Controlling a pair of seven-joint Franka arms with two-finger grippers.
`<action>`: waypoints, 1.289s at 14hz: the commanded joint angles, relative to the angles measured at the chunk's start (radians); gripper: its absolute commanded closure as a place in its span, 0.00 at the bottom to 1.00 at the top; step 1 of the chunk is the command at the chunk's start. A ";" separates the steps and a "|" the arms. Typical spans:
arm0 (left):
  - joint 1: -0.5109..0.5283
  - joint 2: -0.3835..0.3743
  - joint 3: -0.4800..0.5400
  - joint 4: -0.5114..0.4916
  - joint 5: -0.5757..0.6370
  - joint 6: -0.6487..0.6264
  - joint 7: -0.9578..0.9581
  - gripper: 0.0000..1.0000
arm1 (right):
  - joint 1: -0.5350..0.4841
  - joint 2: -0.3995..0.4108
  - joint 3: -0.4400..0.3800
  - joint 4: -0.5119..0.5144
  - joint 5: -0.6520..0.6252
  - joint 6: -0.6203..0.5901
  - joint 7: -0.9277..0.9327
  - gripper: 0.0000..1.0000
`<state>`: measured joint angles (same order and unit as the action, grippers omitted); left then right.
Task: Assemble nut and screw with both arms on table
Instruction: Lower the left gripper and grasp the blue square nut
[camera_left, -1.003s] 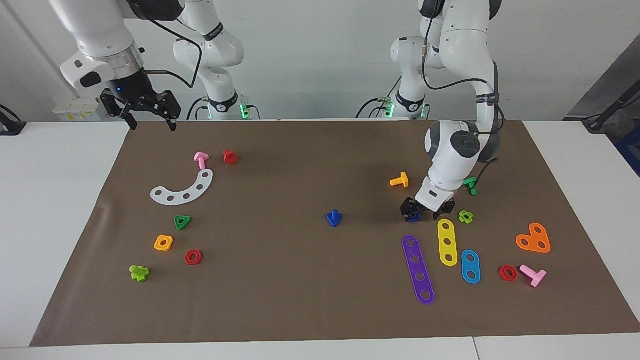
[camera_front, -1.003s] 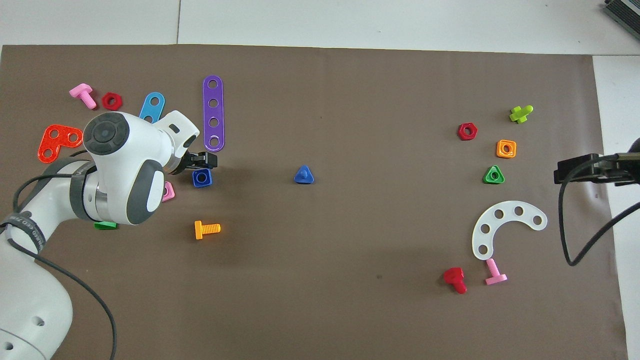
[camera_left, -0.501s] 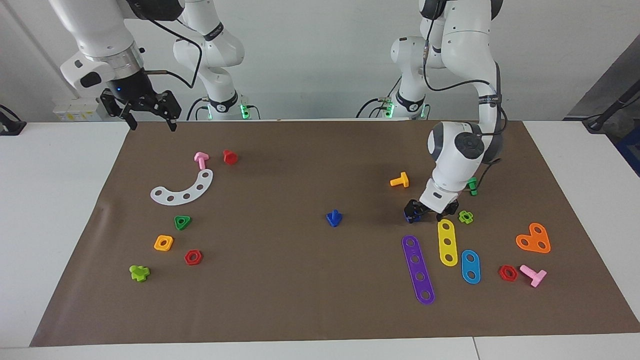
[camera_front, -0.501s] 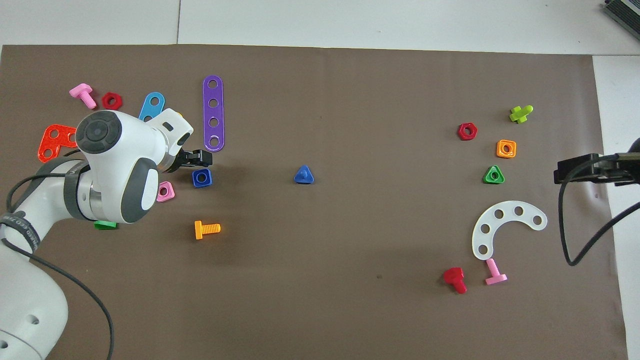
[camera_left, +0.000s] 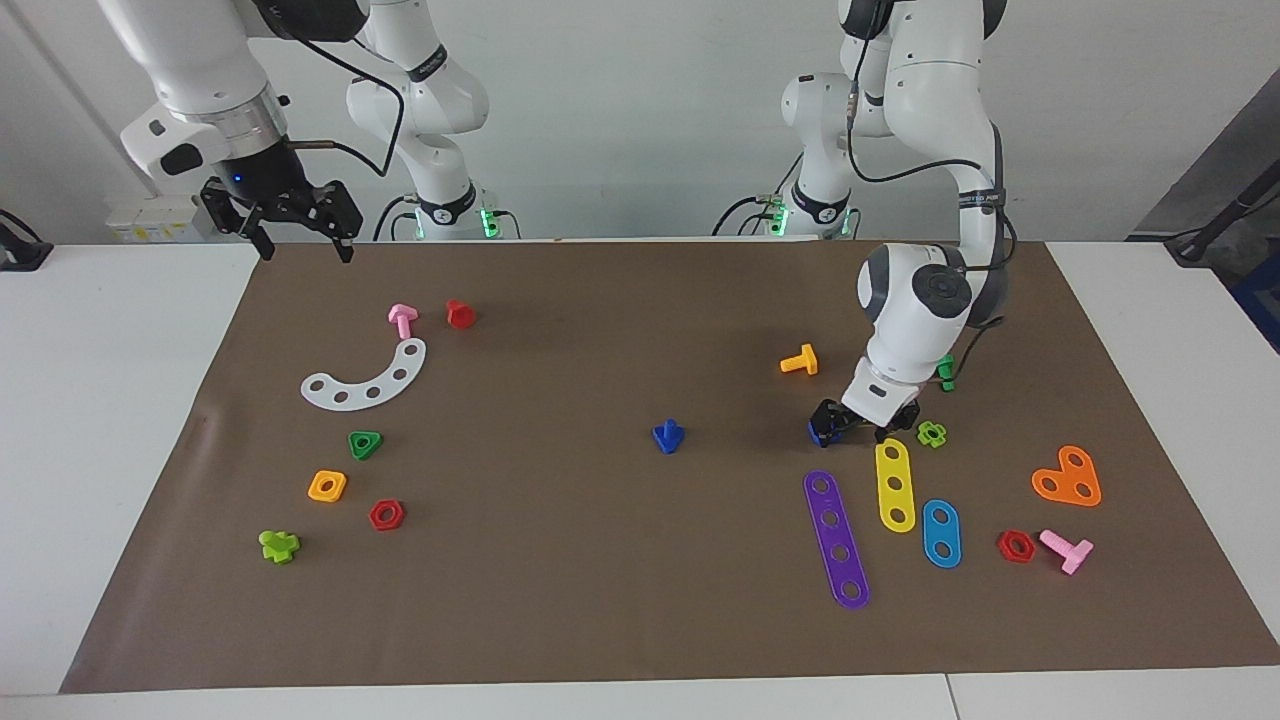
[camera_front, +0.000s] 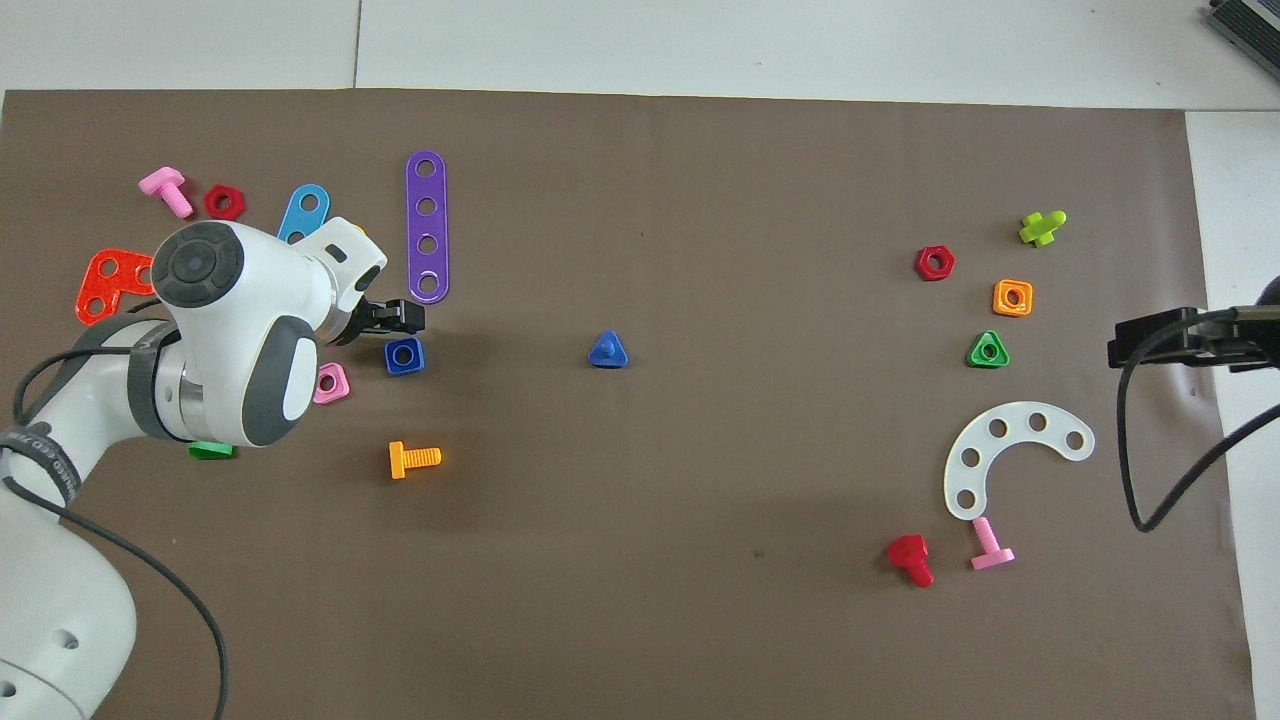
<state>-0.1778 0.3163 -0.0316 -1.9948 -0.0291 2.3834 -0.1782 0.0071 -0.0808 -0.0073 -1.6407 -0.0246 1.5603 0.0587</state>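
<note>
Left gripper (camera_left: 853, 428): low over the mat at centre right of the facing view, fingers spread apart, one fingertip just beside the dark-blue square nut; whether it touches the nut I cannot tell.
Dark-blue square nut (camera_front: 404, 356): flat on the brown mat at centre left of the overhead view, hole up, beside the pink square nut (camera_front: 331, 383) — toward the left arm's end of the table.
Dark-blue triangular-head bolt (camera_left: 667, 436): near the middle of the mat, standing on its head with the shank up, well apart from the nut.
Right gripper (camera_left: 297, 228): upper left of the facing view, raised over the mat's edge, fingers apart and holding nothing — this arm waits.
Brown mat (camera_left: 600, 600): covers most of the white table (camera_left: 100, 420).
Around the nut: purple four-hole strip (camera_front: 427, 227) farther from the robots, orange bolt (camera_front: 413, 459) nearer to them.
Right arm's end: white curved strip (camera_left: 368, 378), green triangular nut (camera_left: 365, 444), orange square nut (camera_left: 327, 486), red hex nut (camera_left: 386, 515).
</note>
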 joint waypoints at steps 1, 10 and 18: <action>-0.003 0.009 -0.002 0.004 -0.005 -0.001 -0.010 0.00 | -0.006 -0.013 0.003 -0.004 0.002 -0.013 -0.019 0.00; -0.019 0.027 -0.001 0.010 -0.005 0.000 -0.020 0.00 | -0.006 -0.013 0.003 -0.004 0.002 -0.013 -0.019 0.00; -0.032 0.018 -0.005 0.004 -0.005 -0.072 -0.043 0.01 | -0.006 -0.013 0.003 -0.004 0.002 -0.013 -0.019 0.00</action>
<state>-0.2013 0.3388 -0.0433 -1.9948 -0.0291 2.3391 -0.2034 0.0071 -0.0808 -0.0073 -1.6407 -0.0246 1.5603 0.0587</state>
